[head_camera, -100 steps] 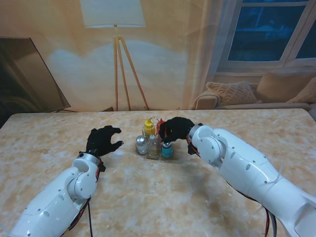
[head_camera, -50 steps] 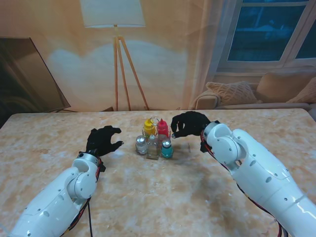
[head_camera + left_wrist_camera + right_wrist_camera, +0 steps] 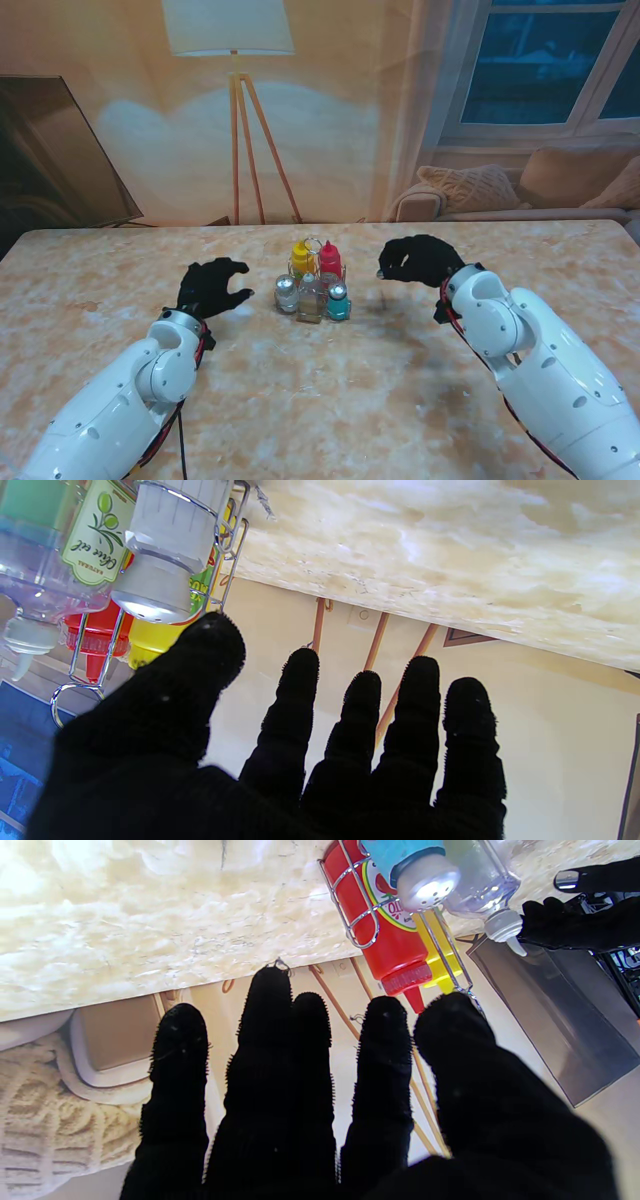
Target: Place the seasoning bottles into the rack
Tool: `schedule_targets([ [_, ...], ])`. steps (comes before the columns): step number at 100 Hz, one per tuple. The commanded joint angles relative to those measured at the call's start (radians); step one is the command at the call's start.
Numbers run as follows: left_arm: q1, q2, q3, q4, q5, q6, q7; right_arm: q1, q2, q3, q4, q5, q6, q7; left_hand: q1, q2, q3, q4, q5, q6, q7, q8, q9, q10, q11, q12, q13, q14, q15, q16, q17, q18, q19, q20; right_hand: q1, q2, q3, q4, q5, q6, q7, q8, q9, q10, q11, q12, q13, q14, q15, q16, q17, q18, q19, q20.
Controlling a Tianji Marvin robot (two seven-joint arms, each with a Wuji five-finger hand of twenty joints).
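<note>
A thin chrome wire rack is standing at the middle of the mottled beige marble-look table, toward its far edge, holding five bottles: a yellow squeeze bottle, a red squeeze bottle, a silver-capped clear shaker, a teal-bodied shaker and a clear glass oil bottle. The black-gloved left hand is hovering just left of the rack, fingers spread and holding nothing. The black-gloved right hand is hanging near its right side, likewise splayed and empty.
</note>
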Motion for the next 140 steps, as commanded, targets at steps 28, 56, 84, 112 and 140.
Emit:
schedule_targets([
  [28,0.015,-0.001,-0.001,-0.029,-0.044,-0.008,-0.059,-0.094,-0.005,0.056,0.011,0.032,-0.032,-0.049,0.169,0.205,-0.361,0.069,0.011,0.026,-0.041,-0.003,-0.009,0.018,-0.019,0.014,-0.029,0.02,-0.014,0.014,-0.027,0.005,-0.045,-0.01,0.063,0.155,-0.179,0.077,0.037,0.054,-0.044,-0.034,0.027,0.037,-0.064,-0.07,-0.023,0.04,-0.074,-0.071,-0.03,0.01,-0.019,-0.047],
  [56,0.017,0.002,0.005,-0.037,-0.042,-0.009,-0.077,-0.118,-0.017,0.06,0.057,0.049,-0.052,-0.118,0.182,0.223,-0.382,0.074,0.007,0.027,-0.045,-0.004,-0.009,0.021,-0.024,0.012,-0.029,0.022,-0.02,0.01,-0.028,0.003,-0.049,-0.011,0.084,0.175,-0.213,0.09,0.046,0.072,-0.062,-0.041,0.035,0.053,-0.095,-0.098,-0.023,0.053,-0.102,-0.1,-0.024,-0.017,-0.036,-0.08],
  [84,0.014,0.004,0.01,-0.039,-0.041,-0.011,-0.086,-0.116,-0.023,0.062,0.091,0.069,-0.079,-0.147,0.195,0.236,-0.401,0.076,0.007,0.028,-0.047,-0.004,-0.006,0.019,-0.024,0.013,-0.025,0.022,-0.02,0.009,-0.027,0.003,-0.058,-0.018,0.097,0.18,-0.23,0.097,0.049,0.068,-0.058,-0.028,0.036,0.052,-0.068,-0.083,-0.019,0.054,-0.066,-0.081,-0.038,0.004,-0.02,-0.084],
  [112,0.004,0.006,0.015,-0.036,-0.034,-0.016,-0.093,-0.128,-0.023,0.078,0.099,0.062,-0.085,-0.161,0.208,0.243,-0.42,0.078,0.01,0.03,-0.047,-0.004,0.005,0.017,-0.015,0.017,-0.015,0.023,-0.013,0.011,-0.017,0.007,-0.061,-0.023,0.102,0.182,-0.236,0.1,0.05,0.069,-0.053,-0.022,0.033,0.052,-0.053,-0.073,-0.024,0.059,-0.047,-0.069,-0.049,0.022,-0.013,-0.083],
  [140,0.0,0.008,0.024,-0.035,-0.03,-0.019,-0.098,-0.14,-0.024,0.09,0.095,0.051,-0.094,-0.175,0.218,0.248,-0.44,0.08,0.008,0.027,-0.047,-0.004,0.003,0.017,-0.015,0.018,-0.017,0.023,-0.01,0.014,-0.017,0.009,-0.056,-0.022,0.105,0.183,-0.241,0.102,0.05,0.066,-0.051,-0.018,0.032,0.053,-0.045,-0.067,-0.025,0.058,-0.036,-0.061,-0.053,0.026,-0.009,-0.081],
])
